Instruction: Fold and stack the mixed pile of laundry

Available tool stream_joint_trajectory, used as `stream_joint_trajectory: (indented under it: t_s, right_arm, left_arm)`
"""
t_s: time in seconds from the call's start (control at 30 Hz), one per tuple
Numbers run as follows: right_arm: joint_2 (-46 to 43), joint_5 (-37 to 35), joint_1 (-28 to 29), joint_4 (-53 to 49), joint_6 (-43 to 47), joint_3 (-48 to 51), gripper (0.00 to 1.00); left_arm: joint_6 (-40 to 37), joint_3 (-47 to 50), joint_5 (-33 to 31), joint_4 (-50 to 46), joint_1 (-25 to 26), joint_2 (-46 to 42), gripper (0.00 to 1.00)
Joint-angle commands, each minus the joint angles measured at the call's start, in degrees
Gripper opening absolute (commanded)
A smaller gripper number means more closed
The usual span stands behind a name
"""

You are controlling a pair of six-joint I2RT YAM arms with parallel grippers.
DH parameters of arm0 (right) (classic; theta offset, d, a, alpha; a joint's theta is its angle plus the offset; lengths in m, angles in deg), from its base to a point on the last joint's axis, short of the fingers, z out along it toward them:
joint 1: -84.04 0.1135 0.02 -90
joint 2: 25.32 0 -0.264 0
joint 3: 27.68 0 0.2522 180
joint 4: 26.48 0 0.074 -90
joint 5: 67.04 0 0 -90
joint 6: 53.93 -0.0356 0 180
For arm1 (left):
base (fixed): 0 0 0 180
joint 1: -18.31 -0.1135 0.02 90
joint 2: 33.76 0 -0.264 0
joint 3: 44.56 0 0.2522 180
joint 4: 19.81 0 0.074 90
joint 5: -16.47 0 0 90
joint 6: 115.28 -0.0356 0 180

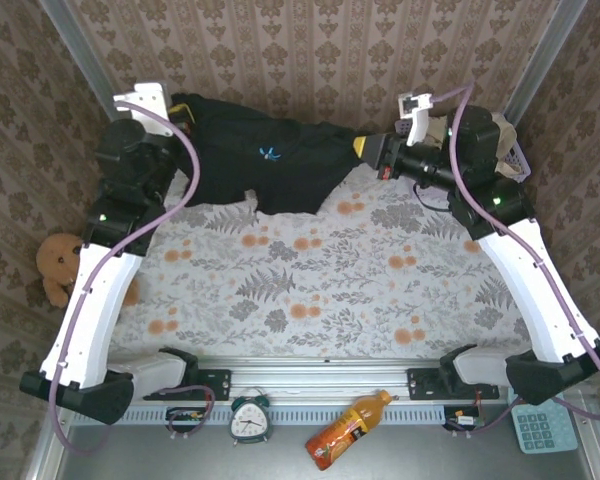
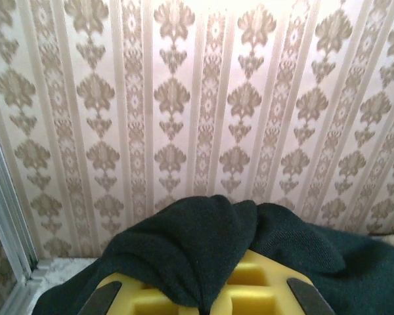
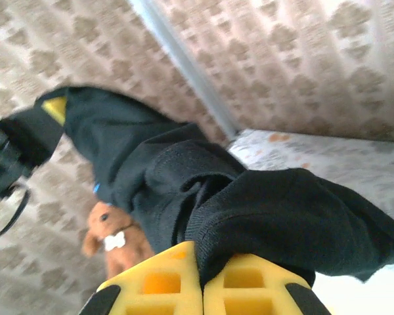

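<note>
Holding the black T-shirt (image 1: 280, 165) at two points, we have it spread between the arms along the far side of the table (image 1: 310, 300), close to the wall (image 1: 310, 50). The left gripper (image 2: 203, 298) is closed on a fold of the black cloth, which bulges up over its yellow pads (image 2: 138, 298). The right gripper (image 3: 202, 289) is closed in the same way on another bunch of the same shirt. The lower edge hangs toward the table; whether it touches we cannot tell.

We judge this shirt light, soft and fully limp. It has no shape of its own and sags between the two grips. It is not fragile, but a hard pull may stretch it. The knit should not slip easily from the pads. For a clean fold we think it is better to hold it at matching places, such as the two shoulders or the two hem corners, and to pinch few layers, not a thick bunch.

The cloth is matte black with a stitched seam and a small blue mark (image 1: 268, 153) near its middle. The beige garment (image 1: 507, 125) is a pale patch behind the right arm, in the basket (image 1: 521, 165); how it lies is hidden.
</note>
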Motion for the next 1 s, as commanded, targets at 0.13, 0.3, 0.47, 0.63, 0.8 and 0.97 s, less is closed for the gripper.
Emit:
stream_joint_trajectory:
  t_s: [0.13, 0.3, 0.47, 0.63, 0.8, 0.97]
  right_arm:
    - [-5.04, -14.21, 0.59, -4.41, 2.37, 2.05, 0.0]
    - [2.66, -20.19, -5.68, -4.16, 2.09, 6.74, 0.0]
    - [16.49, -17.26, -13.3, 8.69, -0.9, 15.15, 0.6]
    - [22.57, -14.24, -13.73, 12.53, 2.53, 18.24, 0.79]
    - [16.97, -17.48, -12.32, 4.81, 4.04, 27.12, 0.8]
    - [10.51, -19.92, -8.23, 0.56, 1.53, 37.62, 0.8]
  left_arm:
    - [-0.98, -5.47, 4.16, -3.71, -0.53, 5.88, 0.0]
    - [3.43, 0.74, 7.14, -4.08, -2.59, 14.37, 0.0]
    - [9.19, 2.55, 14.99, -4.64, -6.04, 29.94, 0.86]
    - [11.09, 3.78, 17.26, -5.72, -5.74, 33.71, 1.0]
    - [12.77, 16.62, 17.68, -4.19, -2.99, 25.65, 0.99]
    - [19.14, 30.65, 17.8, -1.3, 3.39, 19.15, 0.9]
